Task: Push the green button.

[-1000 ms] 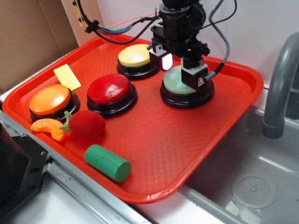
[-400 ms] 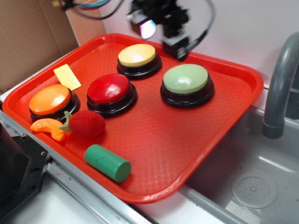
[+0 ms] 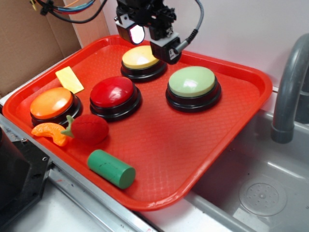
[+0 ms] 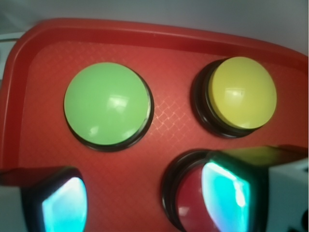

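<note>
The green button (image 3: 191,82) (image 4: 107,103) sits untouched on the red tray (image 3: 159,140) toward the counter's far right corner, beside the yellow button (image 3: 140,57) (image 4: 243,92). The gripper (image 3: 147,31) hangs above the yellow one (nothing held); its jaws are fully open.

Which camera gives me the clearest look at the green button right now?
The wrist view: the green button fills much of the frame from nearly overhead, unblocked. The exterior view shows it smaller and at an angle, but whole, on the red tray, with the gripper off to its left.
</note>
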Robot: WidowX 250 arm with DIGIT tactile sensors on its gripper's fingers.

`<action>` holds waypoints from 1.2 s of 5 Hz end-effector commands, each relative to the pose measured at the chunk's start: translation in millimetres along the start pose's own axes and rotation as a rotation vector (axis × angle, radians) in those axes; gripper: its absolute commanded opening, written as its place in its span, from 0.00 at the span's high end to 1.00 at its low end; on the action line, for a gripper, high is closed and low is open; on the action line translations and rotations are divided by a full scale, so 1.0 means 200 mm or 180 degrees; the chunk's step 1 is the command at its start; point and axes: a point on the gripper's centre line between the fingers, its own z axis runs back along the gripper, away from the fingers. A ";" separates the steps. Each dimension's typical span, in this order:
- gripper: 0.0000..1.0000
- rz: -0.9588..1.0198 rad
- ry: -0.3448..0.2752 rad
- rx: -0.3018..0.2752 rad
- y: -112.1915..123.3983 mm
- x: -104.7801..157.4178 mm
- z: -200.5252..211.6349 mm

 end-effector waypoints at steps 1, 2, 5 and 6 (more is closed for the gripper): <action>0.00 0.0057 -0.0089 -0.0137 0.05 0.02 0.18; 0.00 0.0055 0.0002 -0.0119 0.04 0.01 0.22; 0.00 -0.0138 0.0026 -0.0015 0.03 -0.01 0.35; 0.00 -0.0064 0.0060 0.0031 0.04 -0.04 0.38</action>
